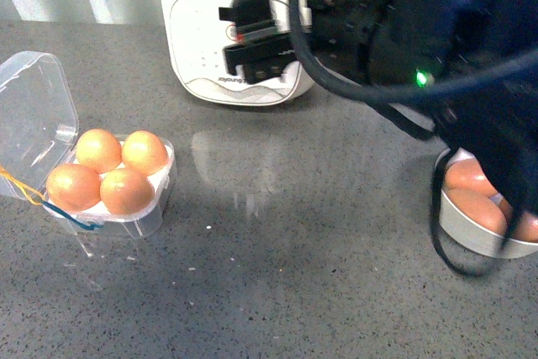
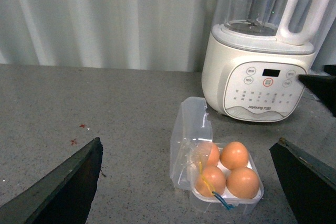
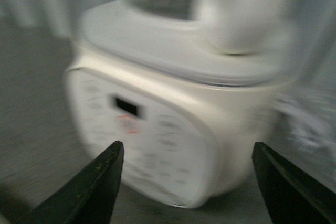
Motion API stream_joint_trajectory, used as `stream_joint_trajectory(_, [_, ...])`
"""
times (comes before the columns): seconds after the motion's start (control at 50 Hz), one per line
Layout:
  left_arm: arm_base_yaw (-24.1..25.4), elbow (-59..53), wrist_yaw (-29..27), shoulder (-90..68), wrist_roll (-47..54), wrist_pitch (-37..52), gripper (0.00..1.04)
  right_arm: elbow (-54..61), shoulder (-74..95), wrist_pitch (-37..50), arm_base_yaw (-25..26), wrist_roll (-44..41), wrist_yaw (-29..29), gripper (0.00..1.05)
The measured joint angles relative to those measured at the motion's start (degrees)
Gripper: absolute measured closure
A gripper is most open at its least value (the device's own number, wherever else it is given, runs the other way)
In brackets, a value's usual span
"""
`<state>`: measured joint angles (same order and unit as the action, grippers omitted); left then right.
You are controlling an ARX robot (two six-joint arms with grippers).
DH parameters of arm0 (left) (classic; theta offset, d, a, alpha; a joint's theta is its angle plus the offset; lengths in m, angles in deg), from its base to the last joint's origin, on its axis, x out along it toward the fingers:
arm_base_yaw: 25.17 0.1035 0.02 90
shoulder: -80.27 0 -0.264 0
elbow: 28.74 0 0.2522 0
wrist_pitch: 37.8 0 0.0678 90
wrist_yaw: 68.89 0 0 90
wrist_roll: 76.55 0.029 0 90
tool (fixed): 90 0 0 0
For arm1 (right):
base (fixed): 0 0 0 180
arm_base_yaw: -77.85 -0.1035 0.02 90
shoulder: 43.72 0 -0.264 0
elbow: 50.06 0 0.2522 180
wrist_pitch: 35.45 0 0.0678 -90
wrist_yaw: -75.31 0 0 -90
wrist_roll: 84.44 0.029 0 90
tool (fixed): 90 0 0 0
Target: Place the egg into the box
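One white blender (image 1: 202,39) stands at the back of the grey counter (image 1: 294,275), and everything else is placed from it. One box (image 1: 155,208) sits to the left of the blender and nearer the camera, with its clear lid swung open and standing up on the far-left side. One yellow thread (image 1: 17,181) and one blue thread (image 1: 71,216) trail from its front-left corner. All four of its cups are filled, one egg (image 1: 126,191) in each, and the four touch at the middle. They look alike, so nothing marks out any single one. One round white bowl (image 1: 471,233) lies to the right of the blender and nearer the camera. Three more brown eggs (image 1: 475,208) show in it, partly hidden behind the dark right arm (image 1: 420,31), which crosses in front of the blender's right side. In the left wrist view the left gripper (image 2: 188,141) has its two fingers spread wide and holds nothing, with the box and blender ahead of it. The right wrist view is blurred, but the right gripper (image 3: 187,144) also shows two fingers held far apart and empty, close before the blender's control panel.
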<state>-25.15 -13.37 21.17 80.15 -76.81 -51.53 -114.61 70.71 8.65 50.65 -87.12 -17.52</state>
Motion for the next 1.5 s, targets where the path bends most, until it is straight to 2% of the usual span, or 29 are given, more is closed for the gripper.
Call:
stream_joint_trajectory(0.02, [0.0, 0.0, -0.2, 0.0, 0.0, 0.0, 0.07, 3.5, -1.8, 3.3, 0.2, 0.5, -6.9, 0.34])
stream_joint_trajectory(0.04, [0.0, 0.0, -0.2, 0.0, 0.0, 0.0, 0.07, 5.6, -3.3, 4.8, 0.7, 0.6, -11.0, 0.37])
stream_joint_trajectory(0.08, [0.0, 0.0, -0.2, 0.0, 0.0, 0.0, 0.07, 10.3, -7.7, 6.9, 2.4, 1.2, -17.3, 0.46])
stream_joint_trajectory(0.1, [0.0, 0.0, -0.3, 0.0, 0.0, 0.0, 0.07, 12.0, -9.5, 7.5, 3.3, 1.4, -18.3, 0.50])
stream_joint_trajectory(0.18, [0.0, 0.0, -0.1, 0.0, 0.0, 0.0, 0.07, 16.3, -14.3, 8.7, 5.8, 1.7, -18.0, 0.61])
stream_joint_trajectory(0.32, [0.0, 0.0, -0.1, 0.0, 0.0, 0.0, 0.07, 27.7, -23.0, 9.6, 10.7, 2.1, -13.7, 0.91])
stream_joint_trajectory(0.4, [0.0, 0.0, -0.2, 0.0, 0.0, 0.0, 0.07, 31.0, -26.0, 9.5, 11.8, 1.9, -11.9, 1.02])
stream_joint_trajectory(0.621, [0.0, 0.0, -0.1, 0.0, 0.0, 0.0, 0.07, 39.3, -37.2, 6.8, 16.7, 2.1, -7.7, 1.02])
stream_joint_trajectory(0.801, [0.0, 0.0, -0.1, 0.0, 0.0, 0.0, 0.07, 43.1, -44.3, 3.4, 18.8, 2.1, -5.0, 1.02])
stream_joint_trajectory(1.081, [0.0, 0.0, -0.1, 0.0, 0.0, 0.0, 0.07, 47.8, -58.7, -6.2, 22.2, 2.1, -1.9, 1.02])
stream_joint_trajectory(1.141, [0.0, 0.0, -0.1, 0.0, 0.0, 0.0, 0.07, 48.6, -62.6, -9.3, 25.4, 2.1, 2.5, 1.02])
stream_joint_trajectory(1.221, [0.0, 0.0, -0.1, 0.0, 0.0, 0.0, 0.07, 49.4, -66.9, -12.8, 26.9, 2.1, 2.5, 1.02])
stream_joint_trajectory(1.502, [0.0, 0.0, -0.1, 0.0, 0.0, 0.0, 0.07, 50.5, -80.3, -24.4, 27.1, 2.1, 2.8, 1.02])
